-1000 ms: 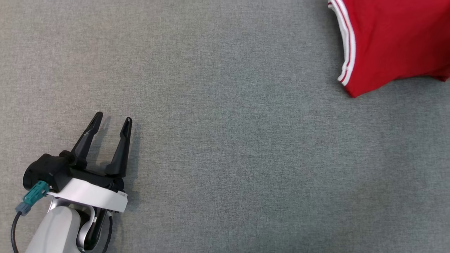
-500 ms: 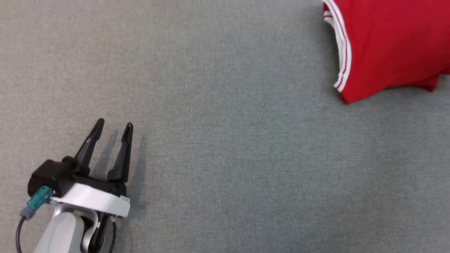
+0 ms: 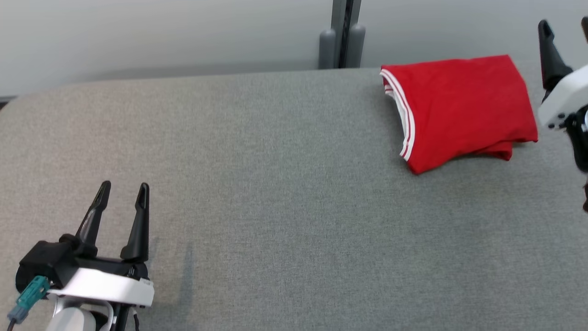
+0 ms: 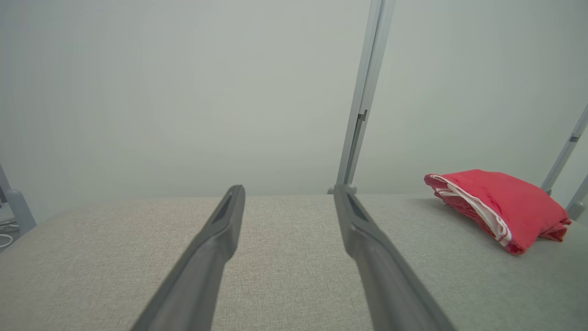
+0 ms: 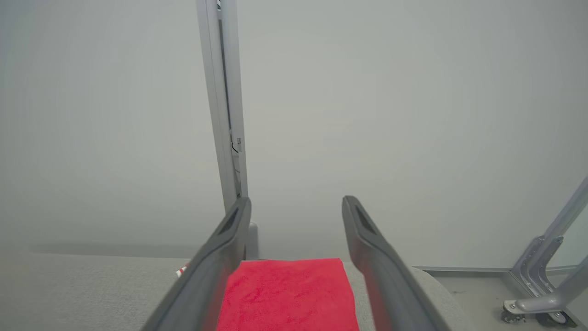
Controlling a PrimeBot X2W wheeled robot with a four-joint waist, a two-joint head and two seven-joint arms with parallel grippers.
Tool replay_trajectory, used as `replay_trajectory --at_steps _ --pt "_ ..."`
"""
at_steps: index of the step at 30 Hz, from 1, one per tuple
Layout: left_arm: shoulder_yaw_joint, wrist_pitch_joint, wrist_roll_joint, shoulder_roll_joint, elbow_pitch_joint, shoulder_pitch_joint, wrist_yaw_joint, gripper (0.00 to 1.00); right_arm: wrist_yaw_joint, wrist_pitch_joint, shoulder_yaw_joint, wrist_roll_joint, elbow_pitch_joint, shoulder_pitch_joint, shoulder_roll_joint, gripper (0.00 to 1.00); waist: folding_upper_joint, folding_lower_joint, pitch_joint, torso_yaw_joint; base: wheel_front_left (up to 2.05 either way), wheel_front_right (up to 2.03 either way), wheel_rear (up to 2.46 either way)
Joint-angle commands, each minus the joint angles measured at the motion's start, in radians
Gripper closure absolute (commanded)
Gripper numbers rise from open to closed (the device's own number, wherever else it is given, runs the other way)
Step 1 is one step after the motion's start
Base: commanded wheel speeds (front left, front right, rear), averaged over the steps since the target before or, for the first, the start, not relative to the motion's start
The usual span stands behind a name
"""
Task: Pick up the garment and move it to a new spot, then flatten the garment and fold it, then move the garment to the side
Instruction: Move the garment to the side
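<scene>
Garment (image 3: 459, 110): lying folded at the table's (image 3: 275, 184) two o'clock corner.
Left gripper (image 3: 125, 185): idling released, empty, at seven o'clock.
Right gripper (image 5: 296, 201): hovering released, empty, beside the garment.
Risk: withdrawing fingers possibly snagging the top layer, undoing the fold.

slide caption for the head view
Folded red garment at the grey table's far right; left gripper and right gripper open, holding nothing.

Dark two-fingered right gripper (image 3: 565, 23), cut by head view's right edge; folded red cloth garment (image 5: 289, 294), cut by right wrist view's bottom.
</scene>
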Motion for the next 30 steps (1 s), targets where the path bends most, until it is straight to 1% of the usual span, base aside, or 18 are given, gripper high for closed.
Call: replay_trajectory --at_steps 1,3,6,10,13,16,19,22,26,30 --pt "0.009 0.000 0.009 0.001 -0.009 0.018 0.000 0.00 0.000 0.003 0.006 0.021 -0.034 0.044 -0.007 0.00 0.0000 0.0000 -0.050 -0.008 0.00 0.00 0.00" --pt "0.019 0.000 0.017 -0.002 -0.017 0.039 0.000 0.00 0.000 0.007 0.007 0.074 -0.112 0.115 -0.013 0.00 0.0000 0.0000 -0.070 -0.009 0.00 0.00 0.00" --pt "0.028 0.000 0.027 -0.009 -0.032 0.068 0.006 0.00 0.000 0.011 -0.005 0.120 -0.226 0.224 -0.022 0.00 0.0000 0.0000 -0.096 -0.008 0.00 0.00 0.00" --pt "0.035 0.000 0.032 -0.016 -0.048 0.097 0.011 0.00 0.000 0.022 -0.021 0.169 -0.371 0.388 0.002 0.00 0.0000 0.0000 -0.116 -0.004 0.00 0.00 0.00" --pt "0.032 0.000 0.032 -0.023 -0.043 0.120 0.014 0.00 0.000 0.000 -0.043 0.194 -0.460 0.515 0.009 0.00 0.0000 0.0000 -0.136 0.008 0.00 0.00 0.00" --pt "0.025 0.000 0.033 -0.029 -0.037 0.130 0.014 0.00 0.000 -0.028 -0.065 0.193 -0.525 0.641 0.038 0.00 0.0000 0.0000 -0.159 0.024 0.00 0.00 0.00" --pt "0.032 0.000 0.030 -0.045 -0.040 0.151 0.017 0.00 0.000 -0.048 -0.080 0.178 -0.572 0.740 0.078 0.00 0.0000 0.0000 -0.166 0.032 0.00 0.00 0.00" --pt "0.037 0.000 0.037 -0.062 -0.031 0.168 0.019 0.00 0.000 -0.076 -0.083 0.153 -0.598 0.806 0.112 0.00 0.0000 0.0000 -0.174 0.032 0.00 0.00 0.00" --pt "0.055 0.000 0.049 -0.090 -0.016 0.200 0.027 0.00 0.000 -0.126 -0.069 0.110 -0.607 0.867 0.143 0.00 0.0000 0.0000 -0.185 0.034 0.00 0.00 0.00" --pt "0.071 0.000 0.060 -0.107 -0.006 0.212 0.019 0.00 0.000 -0.173 -0.049 0.084 -0.583 0.915 0.156 0.00 0.0000 0.0000 -0.193 0.039 0.00 0.00 0.00"
